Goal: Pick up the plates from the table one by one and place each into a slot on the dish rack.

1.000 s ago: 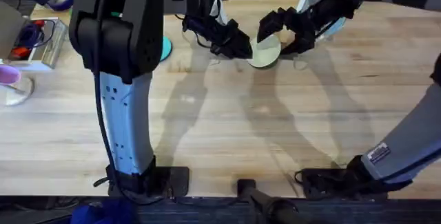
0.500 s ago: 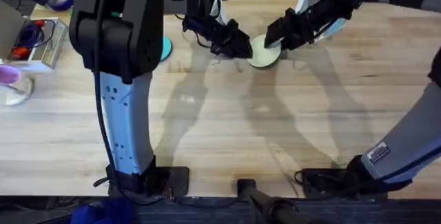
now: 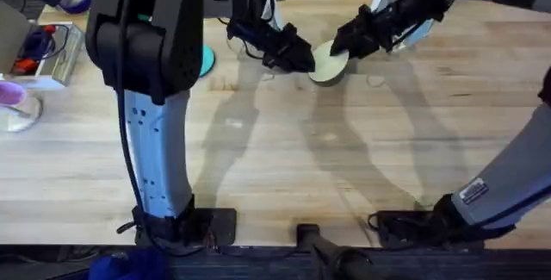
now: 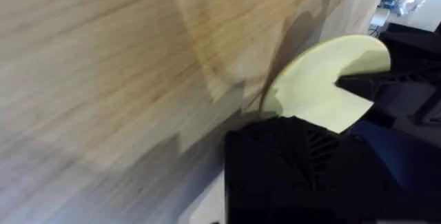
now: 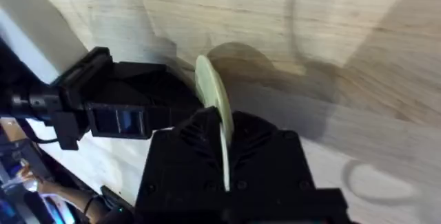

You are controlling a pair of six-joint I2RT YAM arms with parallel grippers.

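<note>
- We have the cream plate [image 3: 329, 63] lifted on edge over the table [image 3: 284, 159], upper centre of the overhead frame.
- Right gripper [image 5: 224, 156] is pinching its rim; a thin bite, so it could pivot or slip out.
- Left gripper [image 3: 303, 59] touches the opposite edge; its fingers are closed. Both pulling could twist the plate free.
- Cyan plate [image 3: 207, 59] waits, half hidden at upper left.

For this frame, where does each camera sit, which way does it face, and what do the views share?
Overhead: above the arm bases, looking down and forward over the table; both arms show, meeting at the cream plate.
Left wrist: on the left arm, facing the plate; its own left end effector is at the bottom.
Right wrist: on the right arm; the right end effector grips the plate edge-on.
All three views share the cream plate.
</note>
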